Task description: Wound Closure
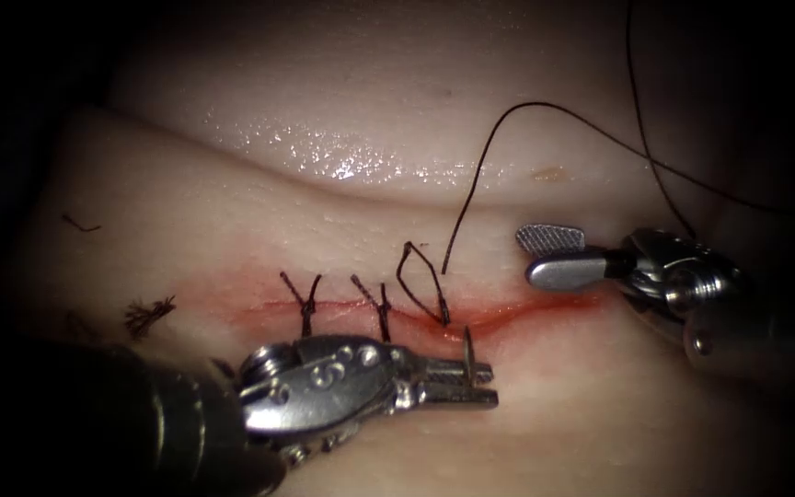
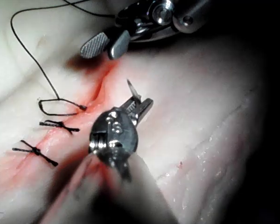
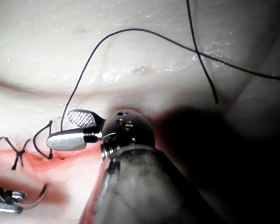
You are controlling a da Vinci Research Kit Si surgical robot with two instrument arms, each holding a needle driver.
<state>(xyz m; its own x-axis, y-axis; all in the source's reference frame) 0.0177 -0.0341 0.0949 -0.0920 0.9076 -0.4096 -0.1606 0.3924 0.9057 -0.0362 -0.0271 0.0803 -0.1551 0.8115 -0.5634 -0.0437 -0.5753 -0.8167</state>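
The needle (image 1: 467, 350) is showing as a short, thin, grey sliver, standing up out of your left tool (image 1: 482, 385) just below the cut (image 1: 508, 313); in the right wrist view its curve (image 3: 35, 198) is sweeping out from those jaws and its body looks free of the tissue (image 1: 232, 212). You are clamping it in the left tool's jaws, closed together, near one end, though which end cannot be told. In the left wrist view the needle (image 2: 133, 89) is sticking out past the tool's tip (image 2: 142, 108).

The thread (image 1: 499, 129) is dark and fine, running from a loose loop (image 1: 420, 281) at the cut up in a long arc towards the picture's right. To the left of that loop two tied stitches (image 1: 305, 299) are crossing the cut. Red fluid (image 1: 545, 308) is lining the cut.

Your right tool (image 1: 554, 256) is hanging just above the right end of the cut with its jaws apart, holding nothing; the ribbed inner face of one jaw is showing. A frayed cut end of thread (image 1: 147, 315) is lying on the tissue well to the left.
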